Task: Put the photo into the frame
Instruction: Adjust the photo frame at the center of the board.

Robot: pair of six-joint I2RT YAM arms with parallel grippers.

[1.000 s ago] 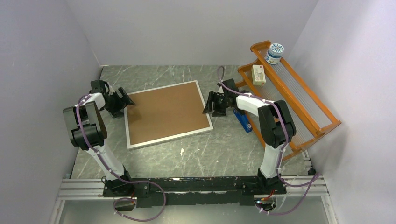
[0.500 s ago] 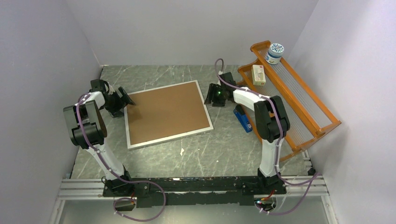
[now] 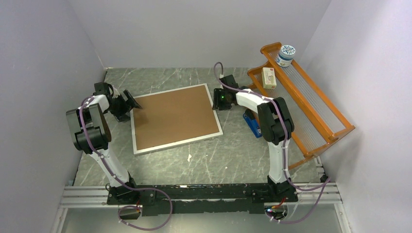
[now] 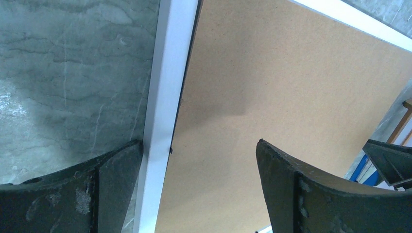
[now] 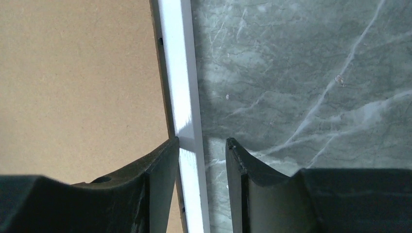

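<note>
The frame (image 3: 177, 142) lies flat on the marble table with its thin white rim around a brown backing board (image 3: 172, 116). The photo is hidden. My left gripper (image 3: 132, 104) is at the frame's left edge. In the left wrist view it (image 4: 200, 143) stands wide open, one finger (image 4: 111, 179) outside the rim (image 4: 167, 73) and the other over the board (image 4: 291, 97). My right gripper (image 3: 216, 99) is at the right edge near the far corner. In the right wrist view it (image 5: 203, 141) straddles the rim (image 5: 177, 73), narrowly open. Its left finger is against the rim and a gap is left on the other side.
An orange wooden rack (image 3: 311, 102) stands along the right wall, holding a round jar (image 3: 285, 55) and a small box (image 3: 268, 77). A blue object (image 3: 252, 125) lies between the frame and the right arm. A small white scrap (image 3: 189, 157) lies in front of the frame.
My right gripper has moved left and farther back onto the frame's right rim, and its jaws have narrowed. The left arm and the frame have not moved.
</note>
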